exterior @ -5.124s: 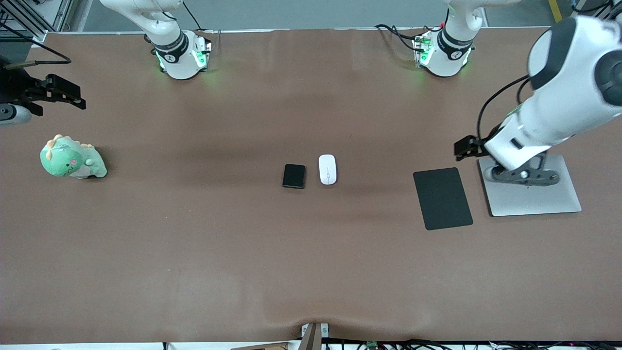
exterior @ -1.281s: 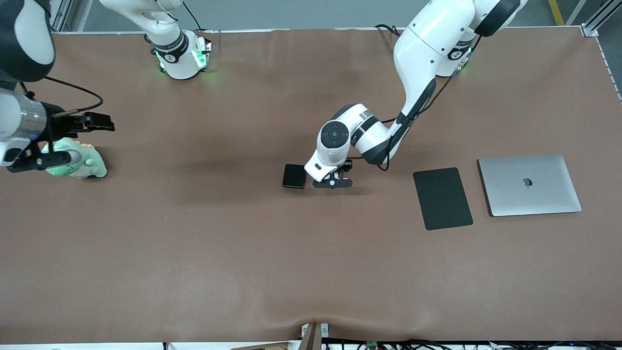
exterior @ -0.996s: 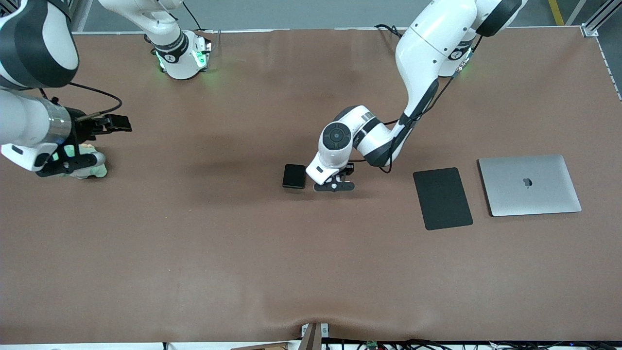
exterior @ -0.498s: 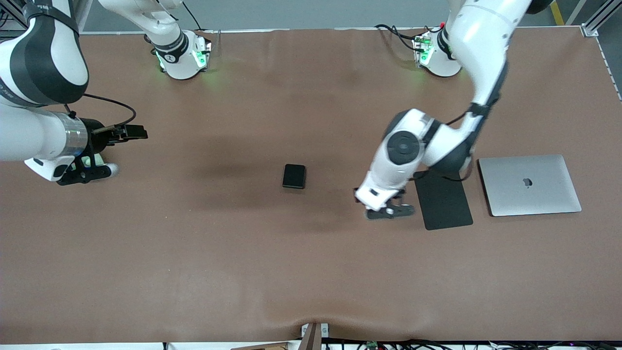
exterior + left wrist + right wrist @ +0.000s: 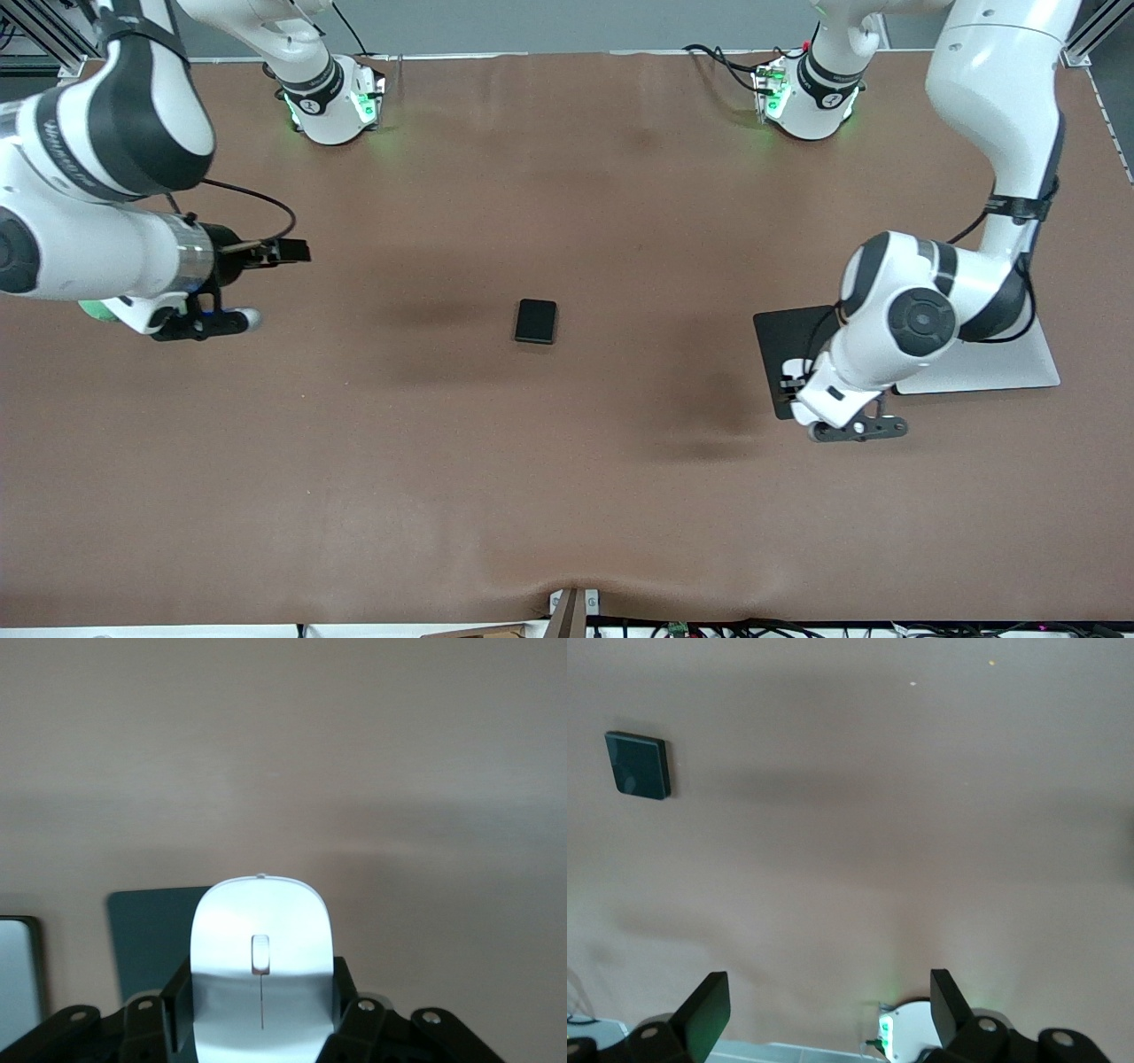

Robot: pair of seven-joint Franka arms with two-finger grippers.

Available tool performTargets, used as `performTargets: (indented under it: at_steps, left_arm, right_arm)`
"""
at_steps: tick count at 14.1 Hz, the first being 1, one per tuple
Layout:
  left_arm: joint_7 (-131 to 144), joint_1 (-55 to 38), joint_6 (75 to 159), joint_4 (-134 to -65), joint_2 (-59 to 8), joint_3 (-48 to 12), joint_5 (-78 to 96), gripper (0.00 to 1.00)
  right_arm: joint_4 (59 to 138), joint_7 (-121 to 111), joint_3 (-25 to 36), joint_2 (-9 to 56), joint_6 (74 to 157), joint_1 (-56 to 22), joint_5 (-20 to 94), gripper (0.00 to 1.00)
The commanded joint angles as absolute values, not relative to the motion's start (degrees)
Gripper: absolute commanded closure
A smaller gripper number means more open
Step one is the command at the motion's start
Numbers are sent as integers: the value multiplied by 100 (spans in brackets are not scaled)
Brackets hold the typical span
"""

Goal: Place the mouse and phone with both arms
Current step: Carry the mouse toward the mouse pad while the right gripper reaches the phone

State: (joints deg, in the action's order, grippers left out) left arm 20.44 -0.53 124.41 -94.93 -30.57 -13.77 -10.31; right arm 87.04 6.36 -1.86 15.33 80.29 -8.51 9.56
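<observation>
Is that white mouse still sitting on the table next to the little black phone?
No: the mouse is clamped in the left gripper, up over the black pad, while the phone lies alone mid-table.

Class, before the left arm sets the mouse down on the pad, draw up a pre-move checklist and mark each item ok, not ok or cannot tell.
1. Mouse gripped in the left gripper: ok, fingers shut on its sides.
2. Left gripper over the mouse pad: ok, at the pad's edge nearer the front camera.
3. Pad surface bare: cannot tell, the arm hides much of it.
4. Phone left alone at mid-table: ok.
5. Right gripper open for the phone: ok, over the table's right arm end.
</observation>
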Motion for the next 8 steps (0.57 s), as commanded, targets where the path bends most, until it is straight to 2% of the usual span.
performTargets:
  at_steps: [1,8]
  left_arm:
    - [1777,324,12463,-9659,-3111,-1424,-1187,100]
    - [1731,817,12533,-9914,-3260,-1433,-1266,100]
  right_arm:
    - [9069,1036,-158,1573,8637,-1185,1150,0]
    - [9229,1985,-158,1819,9465,-1845,1230,0]
